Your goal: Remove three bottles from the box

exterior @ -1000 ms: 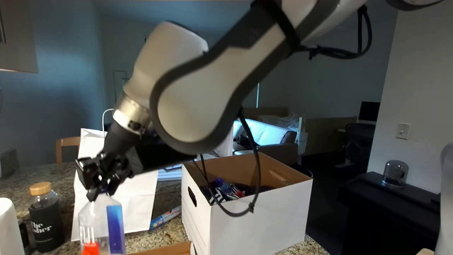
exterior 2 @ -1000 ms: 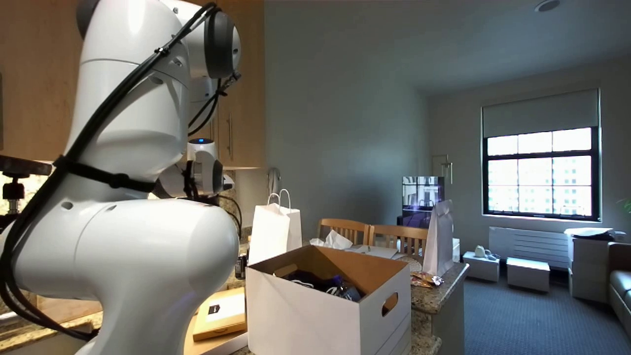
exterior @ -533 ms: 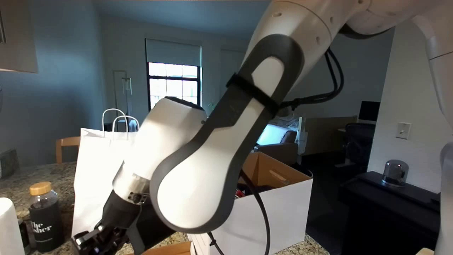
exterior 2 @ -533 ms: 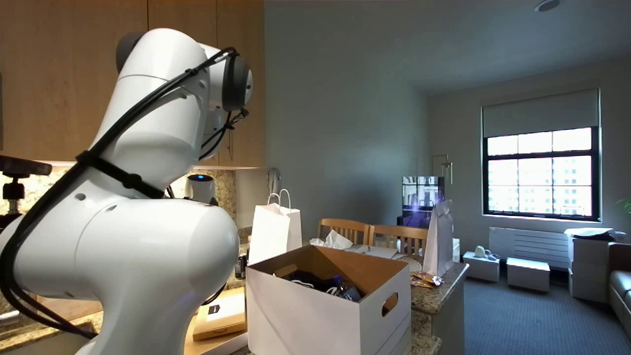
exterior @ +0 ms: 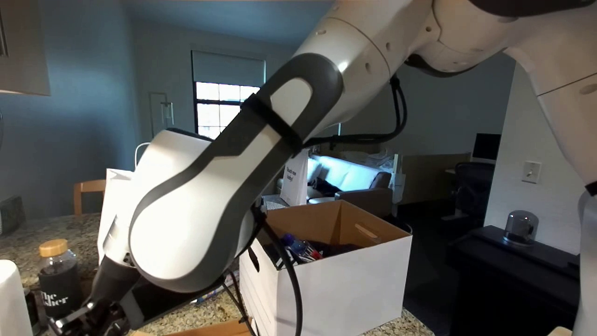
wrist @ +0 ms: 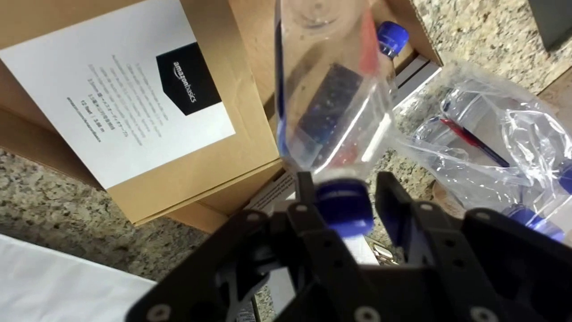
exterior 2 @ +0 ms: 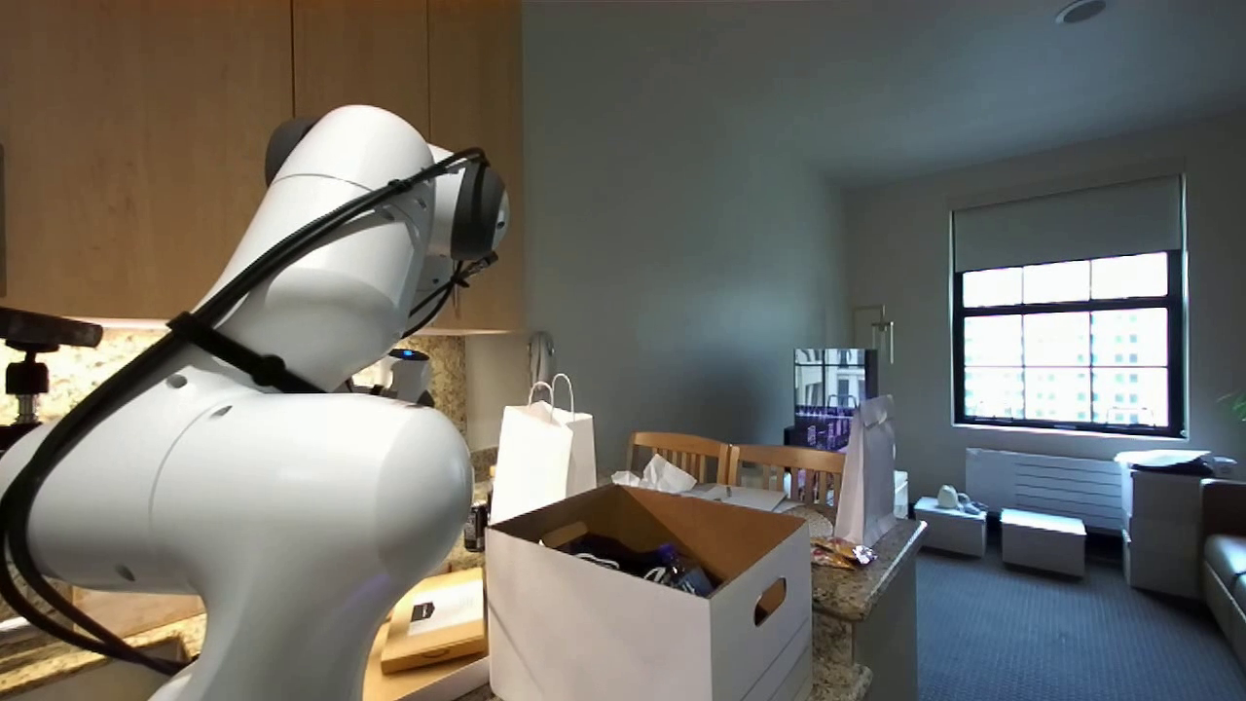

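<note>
"So, is the gripper (wrist: 346, 192) pinching anything?"

"Looks spread to me: fingers (wrist: 391, 199) either side of the blue cap (wrist: 344, 209) on a clear bottle (wrist: 330, 98), gap showing on one side. A second blue-capped bottle (wrist: 393, 38) peeks out just behind it."

"And the white box (exterior: 345, 289)?"

"Farther out, with at least one dark bottle (exterior: 301, 247) visible inside. Way behind that, a sofa (exterior: 359, 177) and a window (exterior: 226, 93)."

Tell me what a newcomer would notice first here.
Probably the big pale robot arm, slanting across an exterior view, then the open white box low in the middle. In the wrist view, the clear bottle dominates, its blue cap between the jaws. A brown carton with a black amazonbasics mark stands out at that view's upper left.
</note>
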Controlling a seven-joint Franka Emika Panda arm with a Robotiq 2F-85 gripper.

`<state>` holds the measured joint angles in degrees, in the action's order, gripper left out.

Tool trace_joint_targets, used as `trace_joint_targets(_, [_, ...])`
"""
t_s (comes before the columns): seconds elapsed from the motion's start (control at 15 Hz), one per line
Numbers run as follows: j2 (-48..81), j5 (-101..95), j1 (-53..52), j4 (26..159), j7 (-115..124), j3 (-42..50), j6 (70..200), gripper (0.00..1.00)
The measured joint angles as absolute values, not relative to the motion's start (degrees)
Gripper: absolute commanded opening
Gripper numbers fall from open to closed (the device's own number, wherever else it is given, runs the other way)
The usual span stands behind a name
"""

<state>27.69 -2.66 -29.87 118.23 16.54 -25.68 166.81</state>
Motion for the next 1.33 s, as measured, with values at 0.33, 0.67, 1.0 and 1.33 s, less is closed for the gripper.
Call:
trace_joint_targets(0.33, [29.58, -2.61, -31.19, 113.61, 16.53, -24.33, 162.40, 0.99])
trace_joint_targets(0.67, [29.49, -2.61, -33.71, 113.65, 17.06, -21.93, 163.79, 1.00])
trace_joint_targets(1.0, [26.19, -1.34, -38.75, 117.70, 21.40, -17.64, 167.60, 1.00])
trace_joint_targets(1.33, [18.43, 9.35, -35.69, 119.15, 21.49, -21.60, 153.75, 1.00])
